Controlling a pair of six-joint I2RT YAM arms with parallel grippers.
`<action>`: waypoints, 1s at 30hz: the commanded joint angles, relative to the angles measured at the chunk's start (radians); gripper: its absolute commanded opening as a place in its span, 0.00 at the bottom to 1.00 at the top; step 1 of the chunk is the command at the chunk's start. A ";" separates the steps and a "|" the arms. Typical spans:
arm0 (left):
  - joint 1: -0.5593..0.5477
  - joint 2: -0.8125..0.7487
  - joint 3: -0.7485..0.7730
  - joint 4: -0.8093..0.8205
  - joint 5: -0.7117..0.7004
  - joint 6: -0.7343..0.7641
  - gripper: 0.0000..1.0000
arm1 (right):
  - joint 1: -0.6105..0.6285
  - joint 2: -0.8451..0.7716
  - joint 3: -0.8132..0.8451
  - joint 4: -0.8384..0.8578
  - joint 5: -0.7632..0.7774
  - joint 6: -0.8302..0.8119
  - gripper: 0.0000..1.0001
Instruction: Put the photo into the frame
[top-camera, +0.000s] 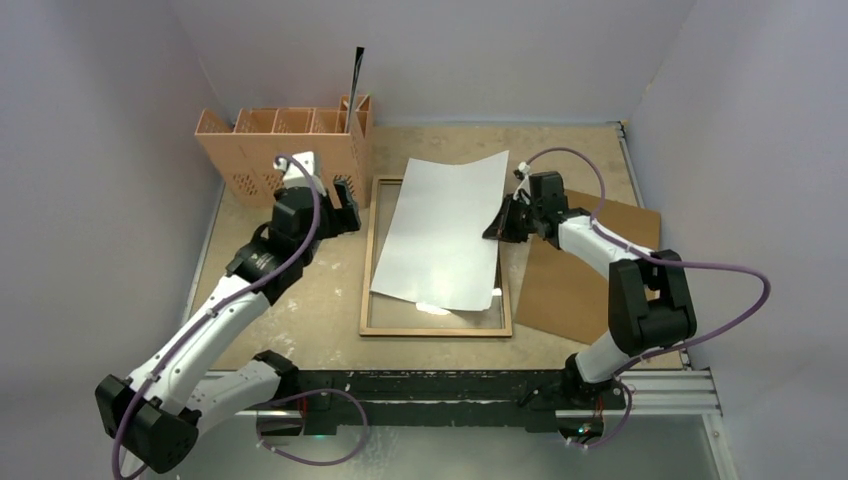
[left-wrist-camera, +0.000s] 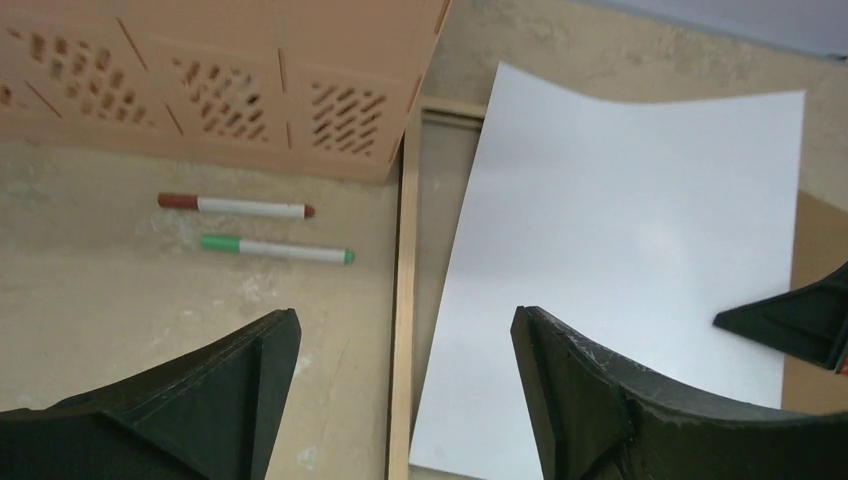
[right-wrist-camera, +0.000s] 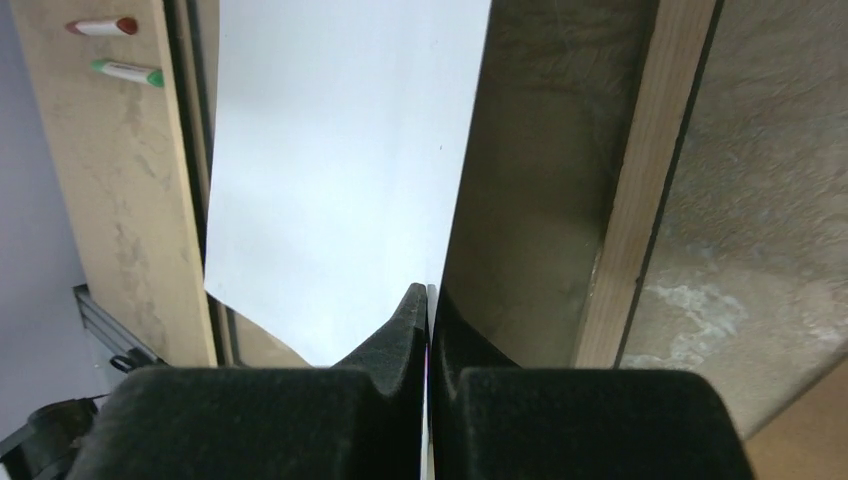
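The photo (top-camera: 445, 230) lies white back up, skewed across the frame (top-camera: 435, 328), which rests flat with its light wood back up. The sheet's far corner juts past the frame's top rail. My right gripper (top-camera: 497, 228) is shut on the photo's right edge; in the right wrist view the sheet (right-wrist-camera: 330, 170) runs into the closed jaws of that gripper (right-wrist-camera: 430, 292), with the frame's rail (right-wrist-camera: 640, 180) to the right. My left gripper (left-wrist-camera: 405, 315) hangs open over the frame's left rail (left-wrist-camera: 403, 250), beside the photo's left edge (left-wrist-camera: 620, 230), holding nothing.
A brown backing board (top-camera: 575, 285) lies right of the frame, under the right arm. A tan perforated organizer (top-camera: 280, 150) stands at the back left. A red-capped marker (left-wrist-camera: 235, 207) and a green-capped marker (left-wrist-camera: 275, 249) lie on the table in front of it.
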 joint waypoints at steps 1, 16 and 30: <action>0.003 0.030 -0.087 0.043 0.036 -0.131 0.81 | -0.004 0.025 0.099 -0.162 0.059 -0.156 0.00; 0.004 0.197 -0.221 0.186 0.108 -0.181 0.80 | 0.085 0.077 0.157 -0.267 0.052 -0.259 0.00; 0.003 0.250 -0.264 0.246 0.120 -0.190 0.79 | 0.104 0.125 0.168 -0.198 0.134 -0.133 0.00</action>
